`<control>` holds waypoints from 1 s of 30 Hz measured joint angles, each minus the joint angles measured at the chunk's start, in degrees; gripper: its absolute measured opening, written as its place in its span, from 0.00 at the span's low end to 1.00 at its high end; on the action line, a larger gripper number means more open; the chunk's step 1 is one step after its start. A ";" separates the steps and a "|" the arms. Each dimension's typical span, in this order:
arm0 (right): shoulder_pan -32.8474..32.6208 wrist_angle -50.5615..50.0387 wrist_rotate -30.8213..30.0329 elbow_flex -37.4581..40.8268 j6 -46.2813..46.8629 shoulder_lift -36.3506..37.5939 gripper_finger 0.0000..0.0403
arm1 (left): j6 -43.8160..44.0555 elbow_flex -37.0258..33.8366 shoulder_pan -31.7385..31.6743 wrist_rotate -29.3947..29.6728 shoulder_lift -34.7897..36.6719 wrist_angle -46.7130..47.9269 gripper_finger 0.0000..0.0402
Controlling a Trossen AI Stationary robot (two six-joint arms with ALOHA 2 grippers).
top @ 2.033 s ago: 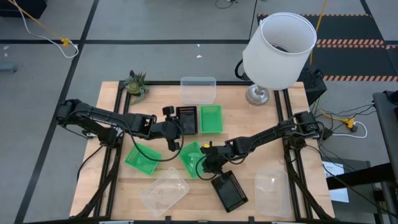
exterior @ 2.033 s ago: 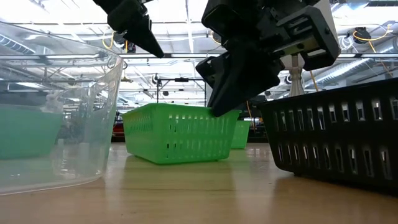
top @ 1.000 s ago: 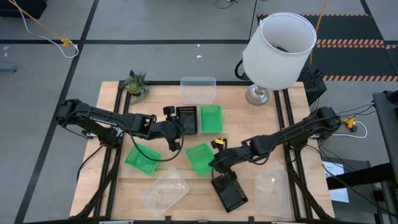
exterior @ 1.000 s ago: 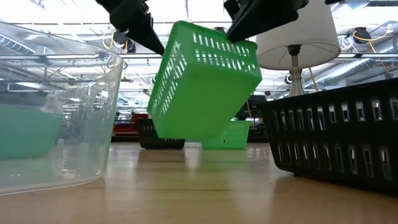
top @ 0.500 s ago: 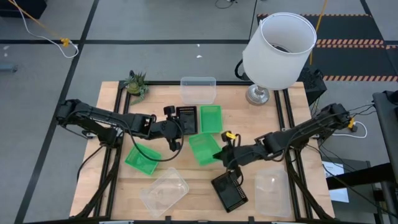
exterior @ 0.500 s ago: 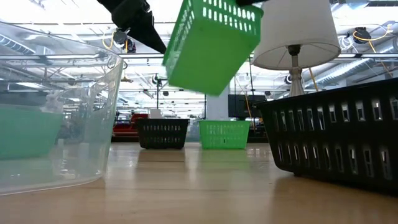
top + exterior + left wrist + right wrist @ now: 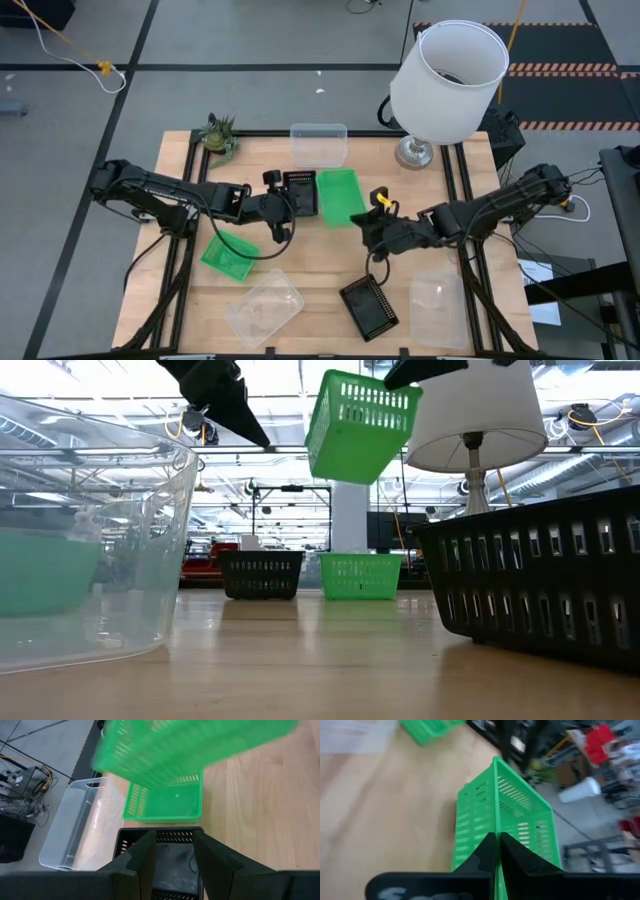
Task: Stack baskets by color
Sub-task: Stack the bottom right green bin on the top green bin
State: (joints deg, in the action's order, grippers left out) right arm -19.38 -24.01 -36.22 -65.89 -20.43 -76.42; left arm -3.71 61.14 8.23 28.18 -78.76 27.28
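A slotted, bright green plastic basket (image 7: 360, 426) is pinched by the matt dark right gripper (image 7: 495, 851) above a pale, smooth wood-grain table (image 7: 300, 258). Below it, another green slotted plastic basket (image 7: 369, 308) is seen.

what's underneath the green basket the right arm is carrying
Under the lifted green slotted plastic basket, pinched by the right gripper, another green basket sits on the wooden table. From overhead, the carried one covers it almost entirely.
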 joint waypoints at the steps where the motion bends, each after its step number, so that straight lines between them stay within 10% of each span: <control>1: 0.80 0.06 -0.07 0.00 -0.53 0.00 0.01 | 0.43 0.00 0.00 0.00 0.00 0.09 0.33; 30: 9.99 25.08 2.11 18.78 -4.21 -0.42 0.02 | 0.58 0.00 -0.66 0.00 0.00 -0.10 0.33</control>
State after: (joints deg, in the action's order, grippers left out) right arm -9.39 1.07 -34.11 -47.10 -24.65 -76.84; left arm -3.14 61.14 7.57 28.18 -78.76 27.18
